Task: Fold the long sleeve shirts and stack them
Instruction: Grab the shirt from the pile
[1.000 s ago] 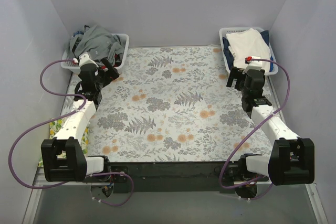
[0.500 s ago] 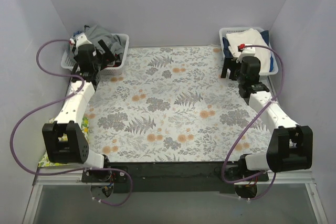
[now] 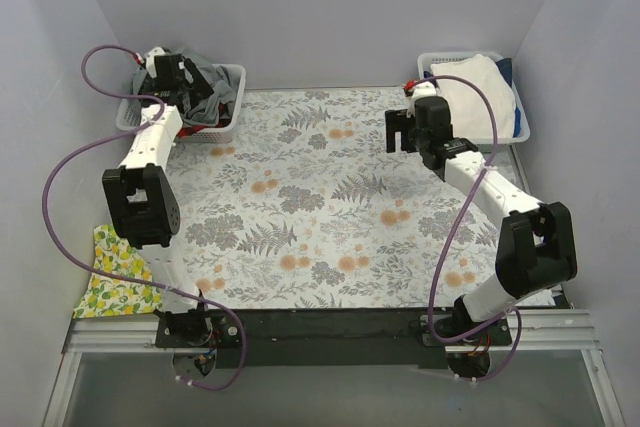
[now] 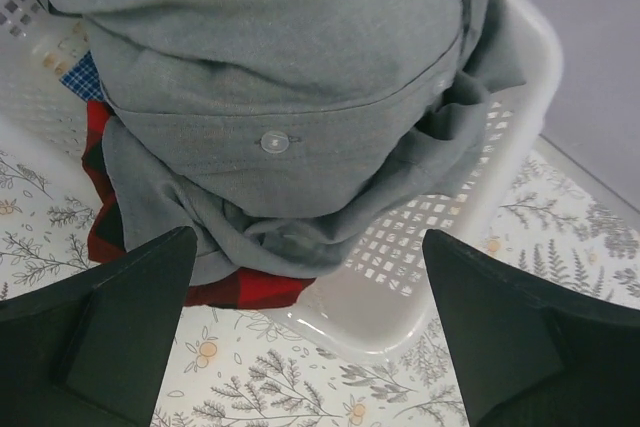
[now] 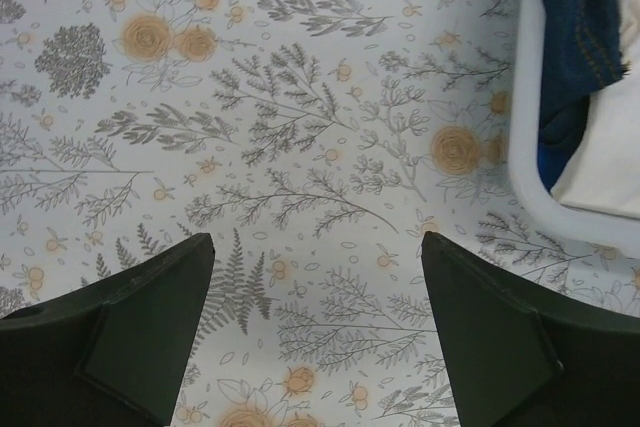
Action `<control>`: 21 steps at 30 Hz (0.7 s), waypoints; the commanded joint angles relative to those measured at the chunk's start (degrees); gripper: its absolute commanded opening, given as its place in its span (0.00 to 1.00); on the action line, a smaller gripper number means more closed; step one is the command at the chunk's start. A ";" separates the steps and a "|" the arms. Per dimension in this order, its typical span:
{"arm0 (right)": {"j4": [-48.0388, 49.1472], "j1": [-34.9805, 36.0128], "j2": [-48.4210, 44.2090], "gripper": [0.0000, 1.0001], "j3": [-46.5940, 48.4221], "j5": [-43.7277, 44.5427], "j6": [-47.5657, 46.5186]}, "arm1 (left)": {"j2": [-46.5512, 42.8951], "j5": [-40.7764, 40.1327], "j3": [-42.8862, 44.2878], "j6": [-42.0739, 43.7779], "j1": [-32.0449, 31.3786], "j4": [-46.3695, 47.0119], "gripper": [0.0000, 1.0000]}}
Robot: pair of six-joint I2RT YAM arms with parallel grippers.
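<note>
The long sleeve shirts lie heaped in the white basket (image 3: 233,115) at the back left. A mid-grey button-up (image 4: 280,57) is on top. A red-black plaid one (image 4: 235,289) and a corner of a blue checked one (image 4: 82,77) show under it. My left gripper (image 3: 200,97) hovers over the basket's near rim (image 4: 470,217), open and apart from the cloth, nothing between its fingers (image 4: 130,317). My right gripper (image 3: 402,132) is open over the fern-print table cover (image 5: 300,147), left of the right basket, holding nothing.
A second white basket (image 3: 522,129) at the back right holds a white cloth (image 3: 470,82) and blue denim (image 5: 575,27); its rim (image 5: 530,167) shows in the right wrist view. A yellow lemon-print cloth (image 3: 115,272) lies at the table's left edge. Purple cables loop from both arms.
My left arm has stretched back from the table's left side to above the left basket. My right arm has swung left, off the right basket and over the cover. Both grippers stayed open.
</note>
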 commanded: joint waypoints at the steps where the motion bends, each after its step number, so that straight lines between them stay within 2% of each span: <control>1: -2.28 2.63 0.85 0.93 2.47 0.53 0.47 | 2.41 -1.84 3.23 0.45 0.14 -1.91 0.98; 12: -4.56 5.89 4.19 0.90 4.31 -0.87 1.44 | 9.97 -0.88 9.74 2.83 1.19 2.76 0.98; 15: -5.53 6.15 5.16 0.90 5.63 -0.35 1.00 | 11.29 -0.44 10.88 2.92 1.28 4.07 0.93; 16: -5.70 6.15 5.51 0.90 5.98 0.00 0.83 | 11.55 -0.35 11.32 2.92 1.28 4.17 0.86; 19: -6.23 6.24 6.12 0.90 6.86 0.70 0.47 | 13.48 0.18 13.60 3.00 1.37 3.82 0.75; 20: -6.49 6.15 6.21 0.90 7.30 0.88 0.30 | 14.53 0.35 14.22 2.66 1.37 3.47 0.58; 21: -6.76 6.15 6.39 0.90 7.48 1.14 0.21 | 14.72 0.44 15.18 2.30 1.46 2.68 0.49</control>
